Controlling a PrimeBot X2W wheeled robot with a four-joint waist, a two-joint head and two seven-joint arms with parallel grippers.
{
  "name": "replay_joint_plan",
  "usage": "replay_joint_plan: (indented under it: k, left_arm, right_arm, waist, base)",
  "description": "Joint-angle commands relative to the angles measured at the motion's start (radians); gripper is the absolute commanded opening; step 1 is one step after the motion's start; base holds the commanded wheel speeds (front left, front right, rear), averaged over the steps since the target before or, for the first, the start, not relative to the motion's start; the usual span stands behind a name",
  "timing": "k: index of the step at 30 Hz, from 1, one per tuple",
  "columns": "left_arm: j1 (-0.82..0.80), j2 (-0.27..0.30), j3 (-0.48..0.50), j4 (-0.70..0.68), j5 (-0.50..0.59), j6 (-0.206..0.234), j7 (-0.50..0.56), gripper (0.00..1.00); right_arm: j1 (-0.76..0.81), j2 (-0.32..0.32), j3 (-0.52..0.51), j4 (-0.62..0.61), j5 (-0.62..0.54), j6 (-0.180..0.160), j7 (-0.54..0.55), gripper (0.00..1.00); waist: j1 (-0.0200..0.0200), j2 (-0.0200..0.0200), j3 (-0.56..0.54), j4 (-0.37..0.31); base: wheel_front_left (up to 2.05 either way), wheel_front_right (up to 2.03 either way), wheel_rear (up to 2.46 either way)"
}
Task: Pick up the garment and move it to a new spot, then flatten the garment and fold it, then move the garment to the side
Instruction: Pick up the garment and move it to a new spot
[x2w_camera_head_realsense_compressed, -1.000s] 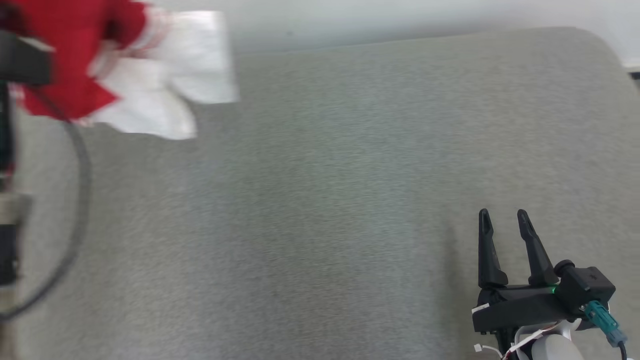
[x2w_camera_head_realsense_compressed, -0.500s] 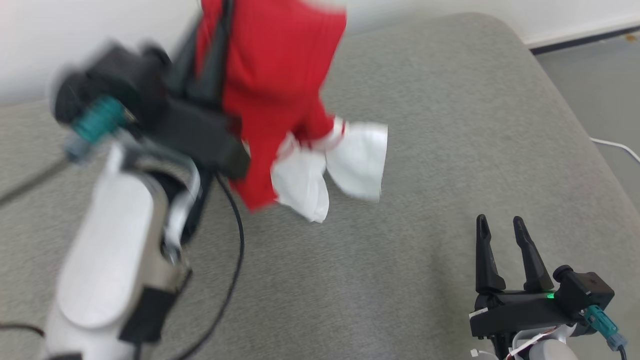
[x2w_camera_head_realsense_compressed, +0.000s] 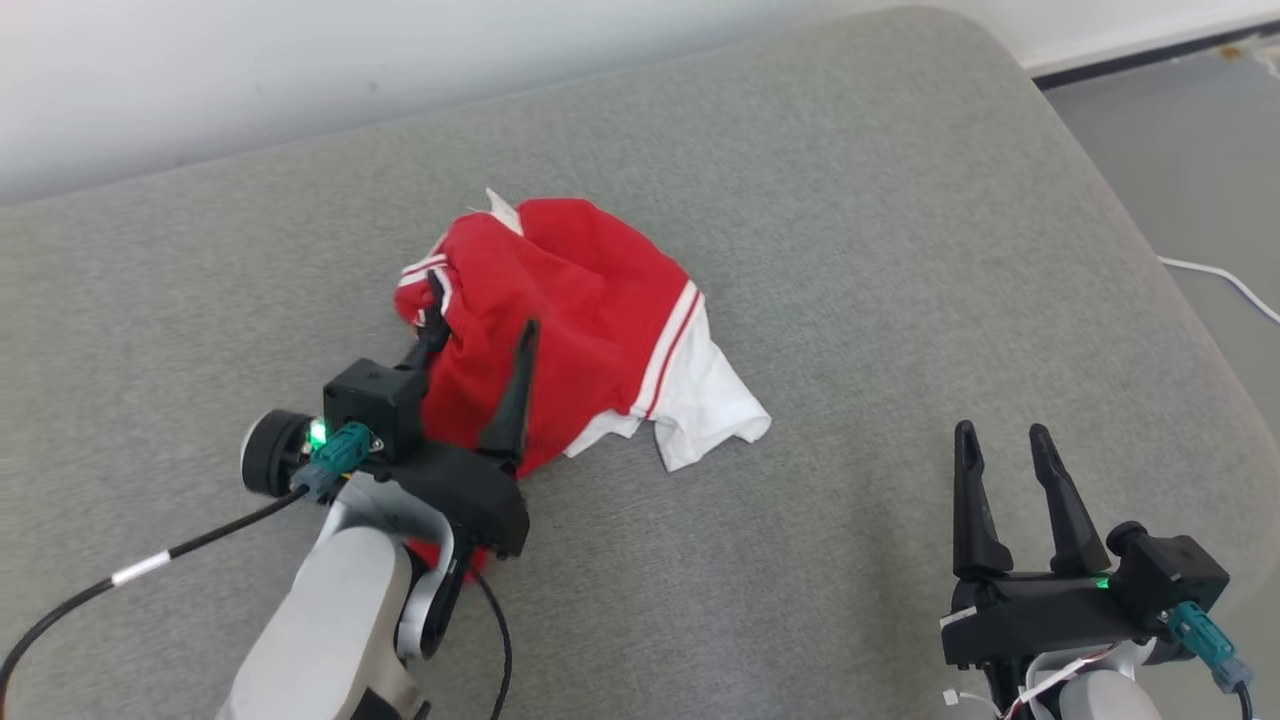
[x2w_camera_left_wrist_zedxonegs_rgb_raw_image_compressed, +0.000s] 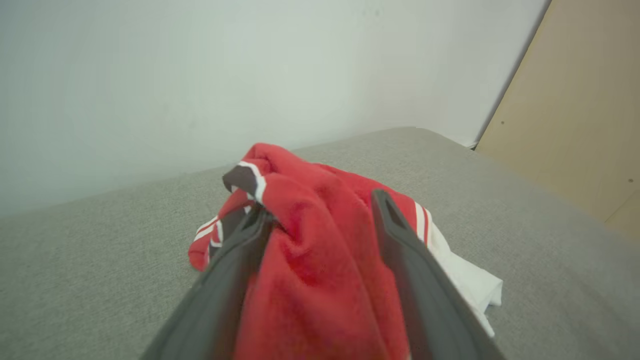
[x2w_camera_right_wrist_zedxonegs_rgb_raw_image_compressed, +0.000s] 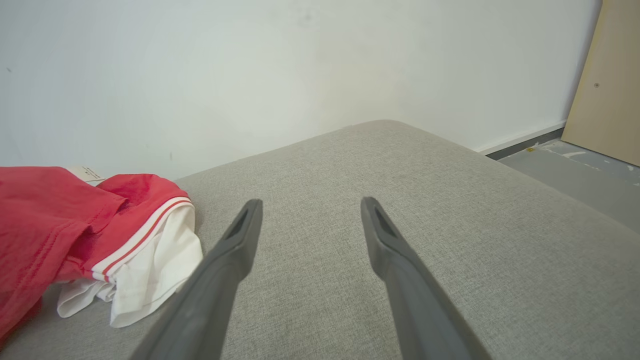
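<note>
Straddling the crumpled garment (x2w_camera_head_realsense_compressed: 590, 300) on the grey cushion (x2w_camera_head_realsense_compressed: 800, 180), jaws apart.
Left gripper (x2w_camera_head_realsense_compressed: 475, 350): fingers spread, red cloth bunched loosely between them and not clamped, apparently so the heap rests at its new spot. The white hem lies just beyond the right finger. Right gripper (x2w_camera_head_realsense_compressed: 1003, 432): well clear, spread and empty, free for flattening.

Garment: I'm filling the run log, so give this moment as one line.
garment: crumpled heap on grey cushion | left gripper: open, straddling garment | right gripper: open, empty
</note>
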Motion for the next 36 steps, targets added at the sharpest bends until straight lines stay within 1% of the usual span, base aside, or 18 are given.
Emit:
replay_joint_plan:
  k: [1,5,7,9,11,16,18,23,24,26,31,33,36]
  left_arm:
    - [-0.018,-0.003,0.003,-0.002,-0.004,0.001,-0.024,1.00]
    - [-0.030,-0.011,0.013,-0.042,-0.004,0.007,-0.087,1.00]
    - [-0.024,0.013,0.011,-0.066,0.016,0.013,-0.093,1.00]
    - [-0.003,0.036,0.007,-0.081,0.028,0.016,-0.076,1.00]
    - [0.022,0.054,0.017,-0.099,0.022,0.025,-0.066,1.00]
    - [0.112,0.111,0.055,-0.139,0.017,0.061,-0.079,1.00]
    - [0.156,0.124,0.075,-0.161,0.001,0.073,-0.091,1.00]
    - [0.276,0.170,0.121,-0.222,-0.017,0.099,-0.129,1.00]
    - [0.324,0.184,0.140,-0.245,-0.025,0.102,-0.144,1.00]
    - [0.370,0.197,0.151,-0.268,-0.025,0.102,-0.153,1.00]
    - [0.482,0.209,0.160,-0.315,-0.027,0.117,-0.165,1.00]
    - [0.497,0.209,0.160,-0.319,-0.026,0.122,-0.166,1.00]
    - [0.537,0.196,0.168,-0.318,-0.035,0.140,-0.169,1.00]
  right_arm:
    - [0.008,0.004,-0.003,-0.001,-0.009,-0.002,-0.004,1.00]
    - [0.041,0.003,-0.020,-0.007,-0.031,-0.002,-0.003,1.00]
    - [0.052,0.003,-0.024,-0.010,-0.039,-0.002,-0.003,1.00]
    - [0.062,0.003,-0.026,-0.012,-0.046,-0.002,-0.003,1.00]
    - [0.072,0.003,-0.028,-0.013,-0.051,-0.002,-0.003,1.00]
    - [0.086,0.003,-0.026,-0.012,-0.062,-0.002,-0.003,1.00]
    - [0.092,0.003,-0.020,-0.010,-0.063,-0.002,-0.003,1.00]
    - [0.109,0.003,-0.020,-0.006,-0.071,-0.002,-0.003,1.00]
    - [0.116,0.003,-0.018,-0.004,-0.072,-0.002,-0.003,1.00]
    - [0.123,0.003,-0.018,-0.004,-0.073,-0.002,-0.003,1.00]
    - [0.139,0.003,-0.022,-0.007,-0.079,-0.002,-0.003,1.00]
    - [0.142,0.003,-0.024,-0.008,-0.079,-0.002,-0.002,1.00]
    - [0.152,0.000,-0.028,-0.010,-0.080,-0.002,-0.001,1.00]
  waist:
    - [-0.0001,0.0000,-0.025,0.026]
    - [-0.0001,0.0000,-0.070,0.077]
    - [-0.0001,0.0000,-0.091,0.104]
    - [-0.0001,0.0000,-0.110,0.132]
    - [-0.0001,0.0000,-0.126,0.158]
    - [-0.0001,0.0000,-0.160,0.217]
    - [-0.0001,0.0000,-0.172,0.233]
    - [-0.0001,0.0000,-0.203,0.261]
    - [-0.0001,0.0000,-0.213,0.266]
    - [-0.0001,0.0000,-0.222,0.270]
    - [-0.0001,0.0000,-0.239,0.276]
    - [-0.0001,0.0000,-0.241,0.277]
    - [-0.0001,0.0000,-0.247,0.283]
  base:
    - [0.00,0.00,0.00]
    - [0.00,0.00,0.00]
    - [0.00,0.00,0.00]
    - [0.00,0.00,0.00]
    - [0.00,0.00,0.00]
    - [0.00,0.00,0.00]
    - [0.00,0.00,0.00]
    - [0.00,0.00,0.00]
    - [0.00,0.00,0.00]
    - [0.00,0.00,0.00]
    - [0.00,0.00,0.00]
    - [0.00,0.00,0.00]
    - [0.00,0.00,0.00]
